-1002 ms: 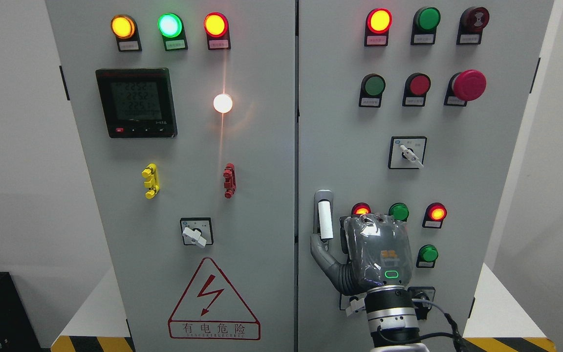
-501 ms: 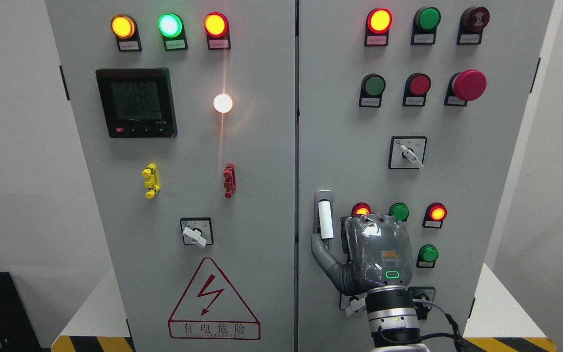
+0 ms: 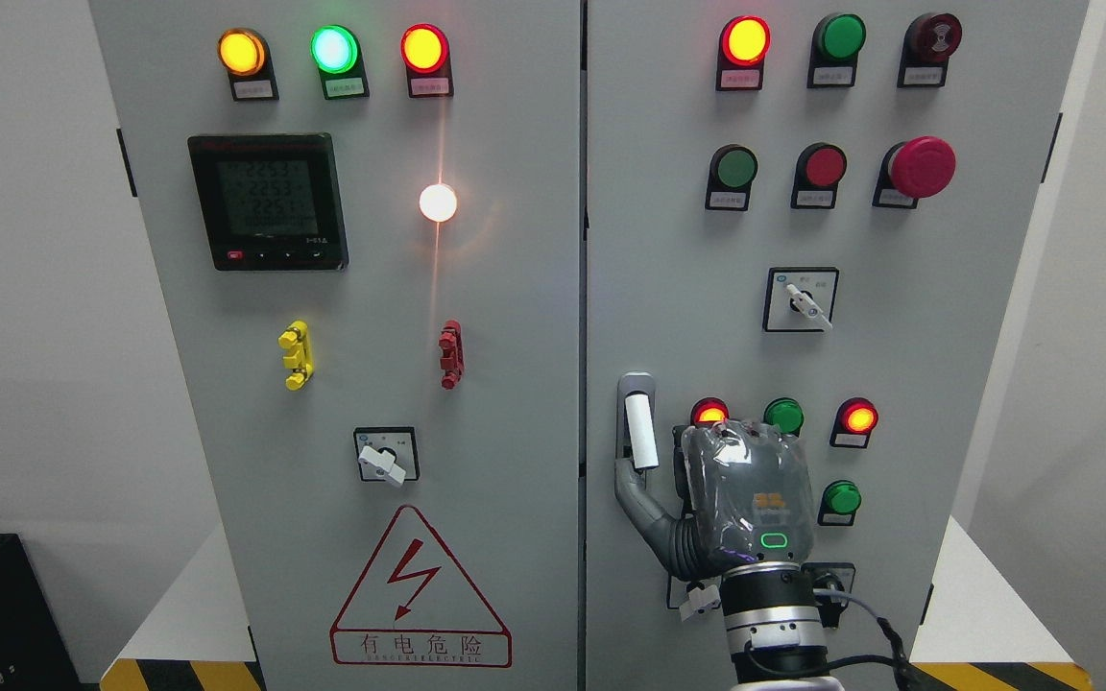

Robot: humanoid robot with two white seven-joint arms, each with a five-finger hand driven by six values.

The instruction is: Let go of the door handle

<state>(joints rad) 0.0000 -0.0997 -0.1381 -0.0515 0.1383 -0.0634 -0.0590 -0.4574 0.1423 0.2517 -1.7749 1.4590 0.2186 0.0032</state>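
Low on the cabinet's right door [image 3: 899, 336], right hand [image 3: 726, 489] beside white door handle [image 3: 640, 432], thumb under it, finger closure hidden.

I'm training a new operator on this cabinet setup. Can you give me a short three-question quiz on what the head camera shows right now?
1. True or false: the door handle sits on the right-hand cabinet door, near its left edge.
2. Which part of the right hand reaches towards the bottom of the handle? A) thumb B) wrist C) cable
3. Fill in: the big mushroom-shaped button on the right door is coloured ____.

Key: 1 true; 2 A, the thumb ends just under the handle; 3 red.
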